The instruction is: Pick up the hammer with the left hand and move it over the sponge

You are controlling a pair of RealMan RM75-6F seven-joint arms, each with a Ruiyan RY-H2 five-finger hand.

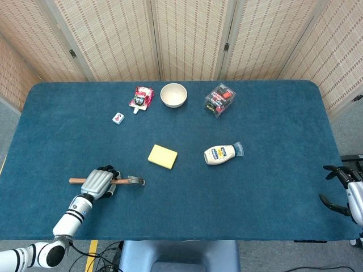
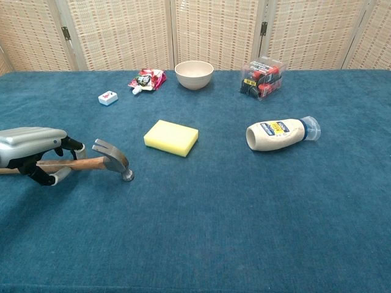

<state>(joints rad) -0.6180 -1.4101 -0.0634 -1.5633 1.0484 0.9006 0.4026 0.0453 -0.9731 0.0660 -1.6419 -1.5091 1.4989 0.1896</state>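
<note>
Left hand [image 2: 33,151] had fingers wrapped round the hammer [image 2: 91,160] handle — grasp looked done, head seemingly on the counter [image 2: 244,213]. Lift and carry right to the sponge [image 2: 171,137] remained; right hand [image 1: 347,192] idle, fingers apart, empty.

From the head view we look steeply down on the whole blue table [image 1: 272,136], its far edge against the folding screen [image 1: 187,39] along the frame's top. From the chest view we sit low and near, facing across the table [image 2: 244,213] toward that screen [image 2: 214,30]. Both share the sponge [image 1: 163,156] [image 2: 171,137], centre-left, and the bowl [image 1: 173,94] [image 2: 194,74], upper centre.
</note>
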